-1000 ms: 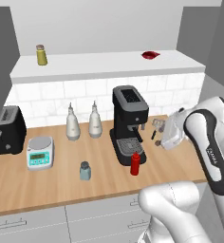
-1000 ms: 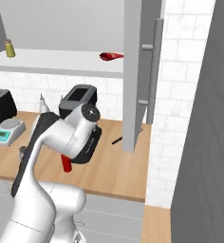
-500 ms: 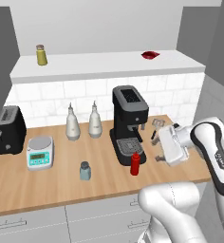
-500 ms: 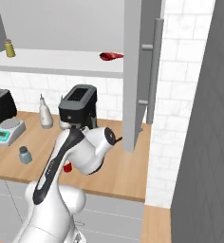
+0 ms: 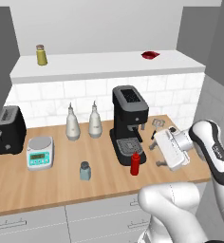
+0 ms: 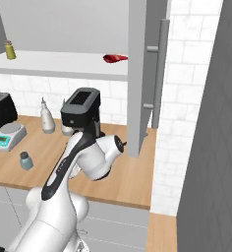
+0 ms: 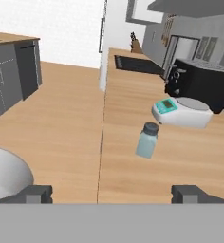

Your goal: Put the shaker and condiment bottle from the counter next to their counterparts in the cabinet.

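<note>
Left base view: fingers lower, nearer condiment bottle

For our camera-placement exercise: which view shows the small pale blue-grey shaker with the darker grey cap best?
The hand view: the shaker stands large and unblocked on the counter. The left base view shows it smaller but whole; the right base view shows it tiny near the left edge.
</note>
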{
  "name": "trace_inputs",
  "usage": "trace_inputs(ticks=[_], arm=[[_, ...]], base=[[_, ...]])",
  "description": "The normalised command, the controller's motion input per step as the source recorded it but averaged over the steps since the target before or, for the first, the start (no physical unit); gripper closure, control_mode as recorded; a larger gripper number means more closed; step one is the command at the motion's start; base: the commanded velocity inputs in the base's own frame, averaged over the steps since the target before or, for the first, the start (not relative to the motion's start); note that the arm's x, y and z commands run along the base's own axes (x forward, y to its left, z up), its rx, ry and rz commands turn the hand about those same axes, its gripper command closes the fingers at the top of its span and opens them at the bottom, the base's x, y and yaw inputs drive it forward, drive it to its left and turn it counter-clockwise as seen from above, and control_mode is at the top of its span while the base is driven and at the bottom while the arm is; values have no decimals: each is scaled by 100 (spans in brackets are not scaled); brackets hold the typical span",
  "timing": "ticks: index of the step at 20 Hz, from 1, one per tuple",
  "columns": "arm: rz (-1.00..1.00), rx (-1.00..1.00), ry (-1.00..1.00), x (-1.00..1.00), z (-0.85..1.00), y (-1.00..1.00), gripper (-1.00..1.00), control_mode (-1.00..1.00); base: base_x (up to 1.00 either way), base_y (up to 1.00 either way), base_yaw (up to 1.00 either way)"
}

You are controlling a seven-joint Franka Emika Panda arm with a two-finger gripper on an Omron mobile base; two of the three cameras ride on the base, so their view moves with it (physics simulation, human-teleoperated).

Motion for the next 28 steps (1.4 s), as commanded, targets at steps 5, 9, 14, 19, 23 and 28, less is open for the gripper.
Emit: trace_inputs(ticks=[5,9,14,19,23,28], arm=[[0,0,-2,5,-7,11,-100,-100],[-8,0,-11,0,0,8,-100,-100],[-9,0,-8,0,-5,0,-100,-100],[-12,0,-11,0,-21,15,-100,-100],[-13,0,-10,2,-24,17,-100,-100],[-2,0,-1,35,-3,2,-100,-100]], base=[[0,0,0],[0,0,0],[0,0,0],[0,0,0],[0,0,0],[0,0,0]])
